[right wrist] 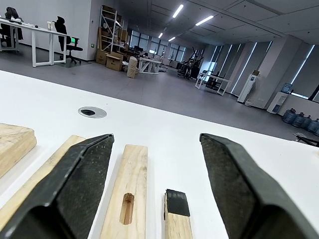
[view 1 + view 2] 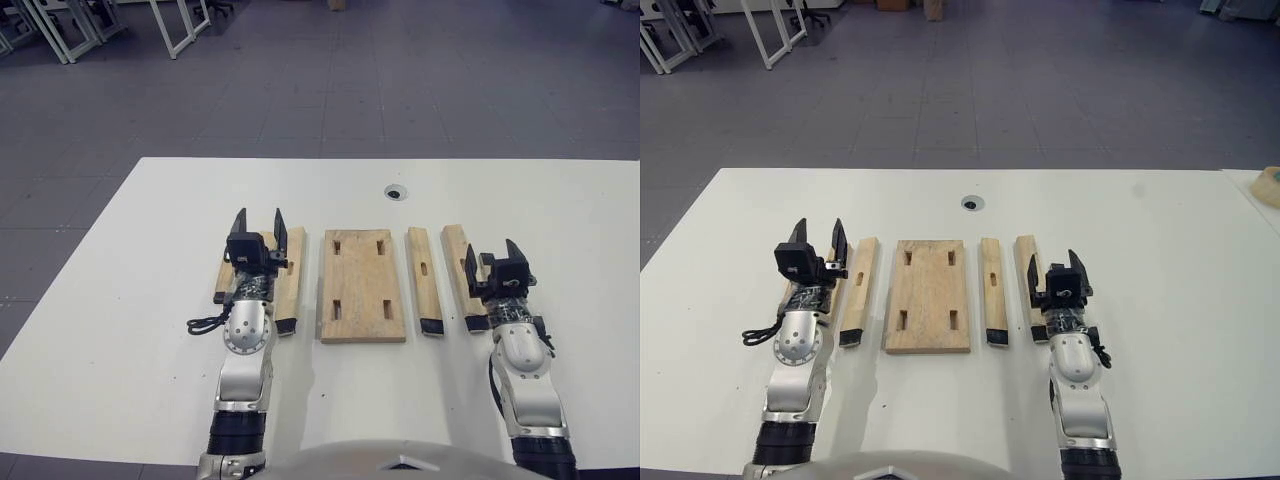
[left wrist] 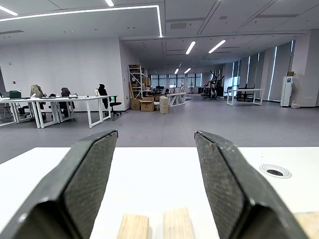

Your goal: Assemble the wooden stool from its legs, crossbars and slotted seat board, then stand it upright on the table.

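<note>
- Desk: a white desk [image 2: 120, 300] carries all the wooden parts; a round cable hole [image 2: 397, 191] is set into it beyond them, towards the far edge.
- Seat board: the seat board [image 2: 362, 285] is laid flat at the middle of the desk, between the two arms. Four slots are cut through it, and its long side runs away from the robot.
- Left side: a left bar [image 2: 291, 275] is laid just beside the board's left edge, with a dark cap on its near end. The far-left bars [image 2: 221, 278] lie beyond it, partly hidden under the arm, so their number cannot be told.
- Right side: an inner right bar [image 2: 423, 280], slotted and dark-capped at its near end, lies near the board's right edge. An outer right bar [image 2: 458, 262], also slotted, lies next to it.
- Left gripper: the left gripper [image 2: 260, 222] is held over the far-left bars. Its jaws are spread apart and nothing is held between them.
- Right gripper: the right gripper [image 2: 491, 252] is held over the near part of the outer right bar. Its jaws are likewise spread wide, with nothing clamped.
- Assembly: every part lies flat and separate; nothing is joined.
</note>
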{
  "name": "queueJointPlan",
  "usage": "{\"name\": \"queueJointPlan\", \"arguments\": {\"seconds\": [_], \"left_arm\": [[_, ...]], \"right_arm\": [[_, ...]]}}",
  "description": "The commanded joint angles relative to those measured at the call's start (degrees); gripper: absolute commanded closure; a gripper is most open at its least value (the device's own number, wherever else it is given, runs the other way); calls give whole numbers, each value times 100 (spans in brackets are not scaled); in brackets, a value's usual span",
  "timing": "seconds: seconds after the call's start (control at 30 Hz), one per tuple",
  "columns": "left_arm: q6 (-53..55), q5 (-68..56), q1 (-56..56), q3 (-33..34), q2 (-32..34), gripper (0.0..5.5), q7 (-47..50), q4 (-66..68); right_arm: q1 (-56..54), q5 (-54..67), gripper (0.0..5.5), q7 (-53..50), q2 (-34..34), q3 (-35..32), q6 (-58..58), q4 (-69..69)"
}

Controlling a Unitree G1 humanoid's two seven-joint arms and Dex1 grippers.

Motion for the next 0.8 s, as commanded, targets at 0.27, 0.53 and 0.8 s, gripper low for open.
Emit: {"name": "queueJointPlan", "arguments": {"seconds": [0.27,0.53,0.8], "left_arm": [[290,68,-258,70,-7,264,99,16],[125,44,-878,255,70,264,112,508],[125,57,-706,203,88,264,40,421]], "right_arm": [[-388,24,232,68,3,-9,405,-65],[-1028,-9,232,-119,79,7,259,416],[-272,285,232,-3,61,-241,355,-32]]}}
